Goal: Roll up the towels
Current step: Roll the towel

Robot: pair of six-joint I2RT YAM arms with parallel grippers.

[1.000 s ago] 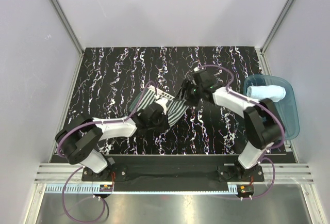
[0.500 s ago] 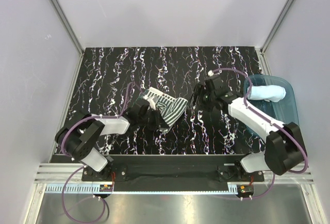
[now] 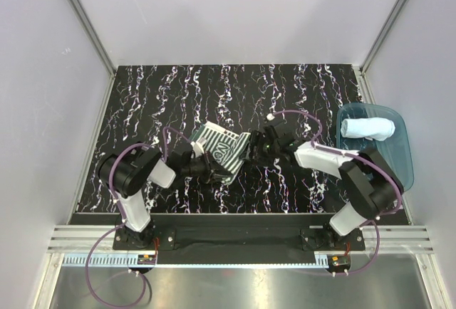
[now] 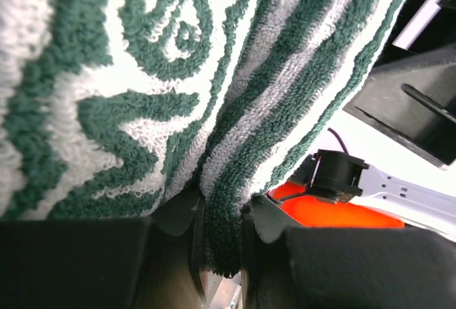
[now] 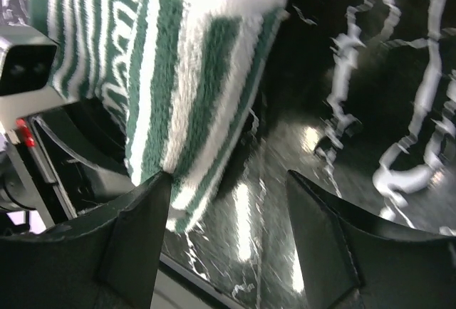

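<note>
At the left, the left gripper (image 4: 222,232) is seen clamped on a hanging fold of the striped towel (image 3: 226,149), which is bunched up near the middle of the table (image 3: 157,95), toward its near edge. This grip should be held firm as the cloth is turned, so that the layers are wound tight and even. Just to the right, the right gripper (image 5: 229,188) is held with its fingers apart, the towel's loose edge just beside one finger. That edge is best caught squarely and tucked under, not dragged. At the far right, the pale blue towel (image 3: 367,128) is lying rolled in the tray (image 3: 400,170), apparently done.
</note>
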